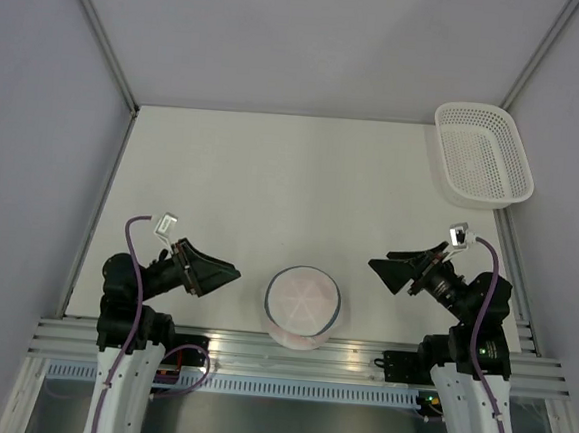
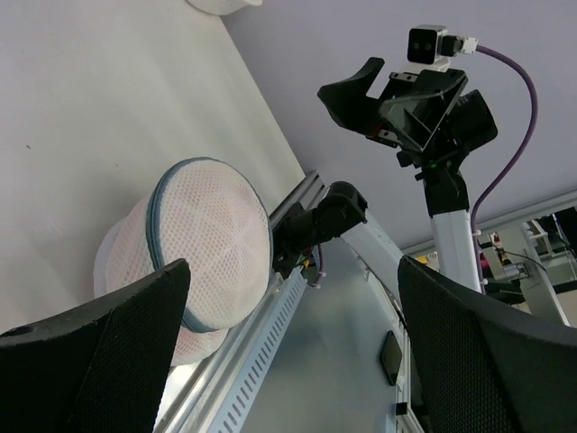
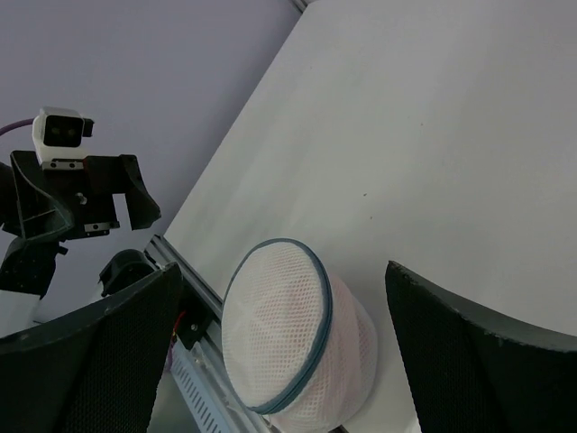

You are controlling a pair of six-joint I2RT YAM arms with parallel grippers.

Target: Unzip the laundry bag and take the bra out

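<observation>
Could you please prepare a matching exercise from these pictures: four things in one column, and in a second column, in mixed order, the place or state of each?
Column A
1. laundry bag
2. basket
3. left end effector
4. right end effector

Column B
a. far right corner
b. near edge, in the middle
c. open, left of the laundry bag
d. open, right of the laundry bag

Pairs: 1-b, 2-a, 3-c, 4-d
</observation>
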